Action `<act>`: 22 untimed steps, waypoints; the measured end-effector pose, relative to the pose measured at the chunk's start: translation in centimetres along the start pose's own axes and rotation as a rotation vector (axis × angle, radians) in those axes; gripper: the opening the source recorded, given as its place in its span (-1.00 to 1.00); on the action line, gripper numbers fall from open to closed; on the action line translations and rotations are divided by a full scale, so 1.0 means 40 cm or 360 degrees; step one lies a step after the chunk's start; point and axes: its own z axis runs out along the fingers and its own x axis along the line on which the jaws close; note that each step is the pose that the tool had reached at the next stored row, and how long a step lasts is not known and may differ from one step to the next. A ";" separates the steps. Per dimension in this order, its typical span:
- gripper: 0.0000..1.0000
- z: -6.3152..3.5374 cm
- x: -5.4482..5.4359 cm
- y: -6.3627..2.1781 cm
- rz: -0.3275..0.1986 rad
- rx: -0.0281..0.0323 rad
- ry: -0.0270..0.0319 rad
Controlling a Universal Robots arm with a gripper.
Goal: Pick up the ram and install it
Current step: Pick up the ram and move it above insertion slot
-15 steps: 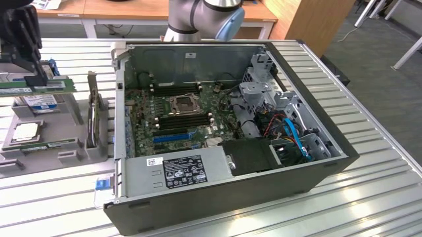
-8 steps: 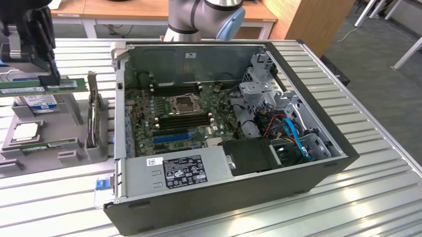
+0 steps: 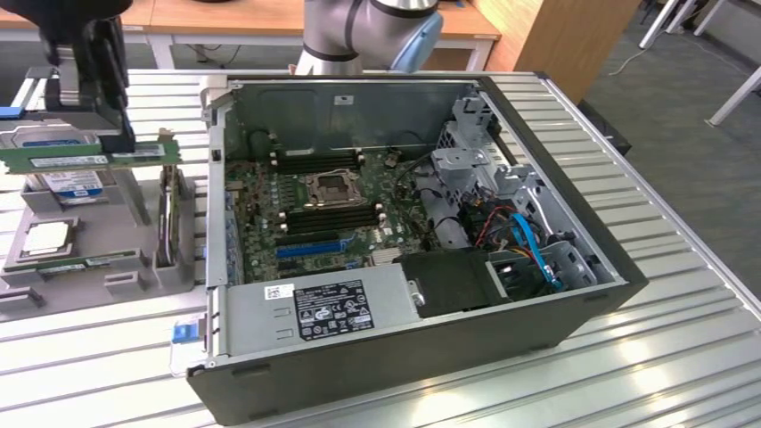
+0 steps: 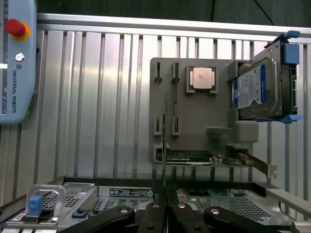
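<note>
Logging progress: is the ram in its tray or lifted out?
Lifted out: the gripper, shut on the ram, holds it above the tray.

One camera stands high off the table [image 3: 666, 374], looking down slantwise into the open case [image 3: 393, 366], fairly near. The wrist camera looks down past the gripper [image 4: 166, 208] and ram [image 4: 165, 141] onto the tray [image 4: 194, 111]. Both catch the tray and drive [image 4: 255, 90].

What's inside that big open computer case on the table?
A green motherboard with a processor socket, memory slots, a blue slot, a blue cable and a labelled grey power supply box, which hides whatever lies under it.
</note>
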 end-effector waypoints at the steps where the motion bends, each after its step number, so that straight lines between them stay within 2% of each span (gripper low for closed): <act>1: -0.76 0.000 0.000 -0.008 0.0000 -0.00008 -0.00002; 22: -0.76 -0.011 0.002 -0.167 0.0000 -0.00161 -0.00003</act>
